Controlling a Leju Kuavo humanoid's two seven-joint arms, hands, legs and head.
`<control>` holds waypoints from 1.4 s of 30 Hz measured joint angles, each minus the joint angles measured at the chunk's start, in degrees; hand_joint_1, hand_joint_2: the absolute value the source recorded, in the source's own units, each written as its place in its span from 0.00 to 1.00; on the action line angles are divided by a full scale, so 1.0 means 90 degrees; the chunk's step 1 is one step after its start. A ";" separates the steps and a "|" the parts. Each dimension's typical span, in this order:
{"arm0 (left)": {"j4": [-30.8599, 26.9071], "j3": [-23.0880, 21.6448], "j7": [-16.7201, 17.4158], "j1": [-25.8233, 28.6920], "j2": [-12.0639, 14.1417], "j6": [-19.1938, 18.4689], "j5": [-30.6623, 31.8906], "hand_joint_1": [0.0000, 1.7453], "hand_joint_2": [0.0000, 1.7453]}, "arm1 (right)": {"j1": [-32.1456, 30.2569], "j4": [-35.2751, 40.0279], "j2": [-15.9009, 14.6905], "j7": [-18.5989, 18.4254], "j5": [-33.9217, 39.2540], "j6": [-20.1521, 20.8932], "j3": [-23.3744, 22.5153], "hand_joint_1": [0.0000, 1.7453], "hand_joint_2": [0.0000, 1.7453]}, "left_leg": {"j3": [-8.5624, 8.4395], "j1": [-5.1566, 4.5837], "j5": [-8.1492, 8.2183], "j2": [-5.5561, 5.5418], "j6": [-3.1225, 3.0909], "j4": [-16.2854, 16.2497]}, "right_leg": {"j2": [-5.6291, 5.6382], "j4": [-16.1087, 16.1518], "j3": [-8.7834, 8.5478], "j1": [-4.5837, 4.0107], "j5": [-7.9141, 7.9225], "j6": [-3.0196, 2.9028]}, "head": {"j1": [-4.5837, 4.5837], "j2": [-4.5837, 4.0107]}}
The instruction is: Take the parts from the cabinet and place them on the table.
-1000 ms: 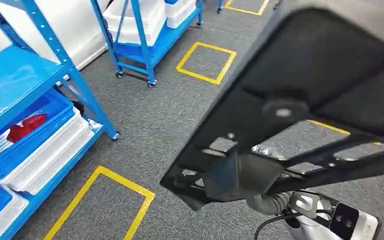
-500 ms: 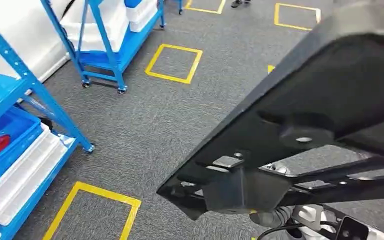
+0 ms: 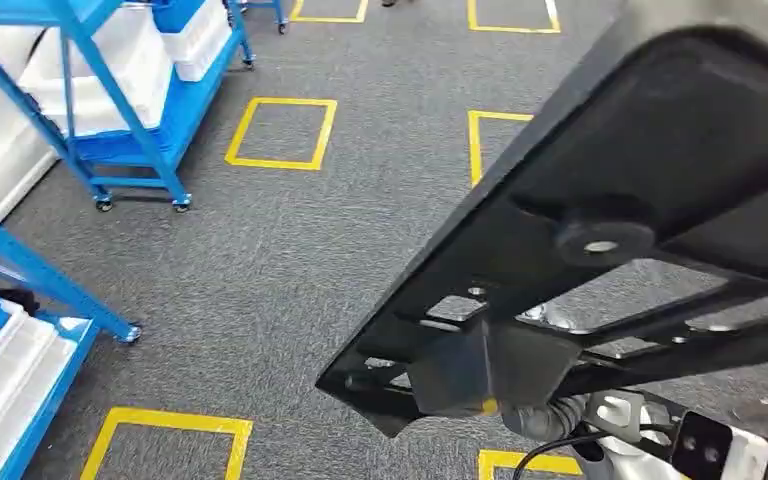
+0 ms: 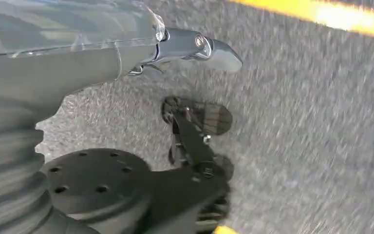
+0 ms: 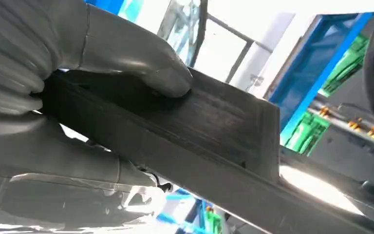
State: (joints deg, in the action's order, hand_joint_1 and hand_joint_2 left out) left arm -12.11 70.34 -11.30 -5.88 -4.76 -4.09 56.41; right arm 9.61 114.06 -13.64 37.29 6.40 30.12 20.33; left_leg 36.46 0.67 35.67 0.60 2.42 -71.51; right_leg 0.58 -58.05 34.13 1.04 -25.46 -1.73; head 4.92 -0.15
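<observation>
The black part (image 3: pixel 660 200), a large flat panel with ribs and cut-outs, fills the right half of the head view from the upper right corner down to the lower centre, carried above the grey carpet (image 3: pixel 290 260). In the right wrist view the right hand (image 5: pixel 78 97) clamps one edge of it, thick thumb pressed on one face and the other fingers wrapped under the opposite face. The left hand (image 4: pixel 195 48) hangs over the carpet holding nothing that can be seen; whether its fingers are spread or curled I cannot tell. Yellow tape squares (image 3: pixel 282 132) mark the floor at upper centre and along the bottom edge, a blue wheeled rack (image 3: pixel 110 110) with white bins stands at upper left, and a second blue shelf (image 3: pixel 20 330) sits at the lower left edge. No table is visible, so the step in hand looks like the carry toward it. Done well, that means keeping the clamp firm, since a one-edge hold on so wide a panel invites it to swing or slip, holding it level, and keeping its far corner away from the racks
</observation>
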 joint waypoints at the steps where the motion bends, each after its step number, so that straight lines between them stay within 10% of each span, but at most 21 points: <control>1: 0.0000 0.0002 -0.0002 0.0012 -0.0002 0.0002 -0.0002 0.00 1.00 | 0.0024 -0.0113 0.0000 0.0000 0.0000 0.0002 0.0002 1.00 1.00 | 0.0194 -0.0001 0.0088 -0.0010 -0.0001 -0.0384 | 0.0093 -0.0007 0.0007 -0.0013 0.0003 -0.0004 | 0.0000 0.0000; 4: 0.0000 0.0007 -0.0005 0.0012 0.0000 0.0002 -0.0005 0.00 1.00 | 0.0068 -0.0290 0.0000 0.0000 -0.0002 -0.0012 0.0007 1.00 1.00 | -0.0044 -0.0002 -0.0483 -0.0033 -0.0069 0.0259 | 0.0341 -0.0036 0.0003 -0.0031 0.0005 0.0001 | 0.0000 0.0000; 6: 0.0000 0.0007 -0.0010 -0.0002 0.0012 0.0005 -0.0005 0.00 1.00 | 0.0146 -0.0395 0.0000 0.0000 -0.0002 -0.0039 0.0017 1.00 1.00 | -0.0544 -0.0002 -0.0995 -0.0467 -0.0170 0.1429 | 0.0492 -0.0048 0.0009 -0.0018 0.0010 0.0024 | 0.0000 0.0000; 7: 0.0000 0.0010 -0.0010 -0.0001 0.0034 0.0017 -0.0002 0.00 1.00 | 0.0212 -0.0480 0.0000 0.0000 -0.0015 -0.0073 0.0022 1.00 1.00 | -0.0584 0.0016 -0.0921 -0.0609 -0.0189 0.1581 | 0.0569 -0.0069 0.0044 -0.0052 0.0005 0.0084 | 0.0000 0.0000; 11: 0.0000 0.0010 -0.0022 -0.0039 0.0066 0.0066 0.0007 0.00 1.00 | 0.0397 -0.0912 0.0000 0.0000 -0.0078 -0.0129 0.0044 1.00 1.00 | -0.0602 0.0018 -0.1032 -0.0355 -0.0306 0.1663 | 0.0826 0.0012 0.0114 -0.0014 0.0123 0.0287 | 0.0000 0.0000; 14: 0.0000 0.0010 -0.0090 -0.0073 0.0097 0.0080 0.0015 0.00 1.00 | 0.0763 -0.1369 0.0039 0.0000 -0.0165 -0.0134 0.0088 1.00 1.00 | -0.0610 0.0014 -0.1097 -0.0110 -0.0376 0.1733 | 0.0078 -0.0874 0.0524 -0.0022 -0.0449 0.0290 | -0.0005 0.0002; 17: -0.0002 0.0044 -0.0168 -0.0079 0.0160 0.0083 -0.0129 0.00 1.00 | 0.1070 -0.1884 0.0068 0.0000 -0.0180 -0.0270 0.0231 1.00 1.00 | -0.0595 -0.0003 -0.1089 0.0122 -0.0382 0.1719 | -0.0046 -0.2011 0.1043 0.0033 -0.0800 0.0334 | -0.0005 0.0000; 20: -0.0002 0.0121 -0.0175 -0.0108 0.0170 0.0063 -0.0214 0.00 1.00 | 0.1359 -0.2218 0.0068 0.0000 -0.0177 -0.0415 0.0393 1.00 1.00 | -0.0608 -0.0003 -0.1042 0.0302 -0.0344 0.1671 | -0.0202 -0.0827 0.0404 0.0043 -0.0111 0.0313 | -0.0005 0.0000; 22: 0.0000 0.0153 -0.0177 -0.0129 0.0170 0.0053 -0.0209 0.00 1.00 | 0.1582 -0.2350 0.0068 0.0000 -0.0172 -0.0510 0.0449 1.00 1.00 | -0.0595 -0.0074 -0.0977 0.0389 -0.0267 0.1609 | -0.0784 -0.0074 0.0026 -0.0093 -0.0044 0.0244 | -0.0005 0.0000; 26: -0.0002 0.0158 -0.0177 -0.0232 0.0170 0.0036 -0.0167 0.00 1.00 | 0.1657 -0.2485 0.0070 0.0000 -0.0172 -0.0639 0.0517 1.00 1.00 | -0.0629 -0.0077 -0.0934 0.0651 -0.0141 0.1608 | -0.0477 -0.0036 0.0092 -0.0099 -0.0010 0.0092 | -0.0002 0.0000; 29: 0.0000 0.0155 -0.0161 -0.0303 0.0194 0.0024 -0.0114 0.00 1.00 | 0.1717 -0.2522 -0.0010 0.0000 -0.0173 -0.0714 0.0534 1.00 1.00 | -0.0295 -0.0022 -0.0380 0.0085 -0.0048 0.0812 | -0.0284 0.0001 0.0082 -0.0051 0.0033 -0.0014 | 0.0000 0.0000; 32: 0.0000 0.0155 -0.0107 -0.0294 0.0228 0.0034 -0.0114 0.00 1.00 | 0.1690 -0.2580 -0.0044 0.0000 -0.0146 -0.0724 0.0542 1.00 1.00 | 0.0341 -0.0023 0.0028 -0.0013 -0.0024 -0.0466 | -0.0009 -0.0010 0.0083 -0.0071 0.0035 -0.0023 | -0.0002 0.0000; 35: -0.0002 0.0155 -0.0080 -0.0304 0.0262 0.0036 -0.0114 0.00 1.00 | 0.1696 -0.2624 -0.0044 0.0000 -0.0097 -0.0675 0.0542 1.00 1.00 | -0.0043 -0.0022 -0.0746 -0.0099 -0.0096 0.0580 | 0.0282 -0.0045 0.0072 -0.0075 0.0028 -0.0013 | 0.0000 0.0000; 37: 0.0000 0.0155 -0.0065 -0.0291 0.0318 0.0039 -0.0114 0.00 1.00 | 0.1720 -0.2631 -0.0044 0.0000 -0.0083 -0.0651 0.0542 1.00 1.00 | -0.0384 0.0005 -0.1006 -0.0651 -0.0181 0.1407 | 0.0424 -0.0067 0.0088 -0.0079 0.0026 0.0024 | -0.0002 0.0002; 41: 0.0000 0.0155 -0.0061 -0.0303 0.0338 0.0036 -0.0095 0.00 1.00 | 0.1745 -0.2665 -0.0044 0.0000 -0.0046 -0.0554 0.0522 1.00 1.00 | -0.0443 -0.0039 -0.1042 -0.0445 -0.0271 0.1538 | 0.0724 -0.0026 0.0159 -0.0005 0.0101 0.0218 | 0.0000 0.0000; 42: 0.0000 0.0155 -0.0061 -0.0326 0.0320 0.0027 -0.0080 0.00 1.00 | 0.1743 -0.2663 -0.0044 0.0000 -0.0046 -0.0532 0.0495 1.00 1.00 | -0.0478 0.0046 -0.1104 -0.0357 -0.0338 0.1627 | 0.0603 -0.0057 0.0166 -0.0031 0.0066 0.0231 | -0.0002 0.0002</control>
State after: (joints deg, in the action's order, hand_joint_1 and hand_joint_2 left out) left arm -12.11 71.73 -11.85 -8.81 -1.88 -3.85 55.69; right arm 25.29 90.09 -14.03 37.29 5.99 25.33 24.78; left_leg 32.16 1.08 25.74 -2.62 -0.62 -56.86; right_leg 6.01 -58.56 35.63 0.76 -24.87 0.35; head 4.90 -0.13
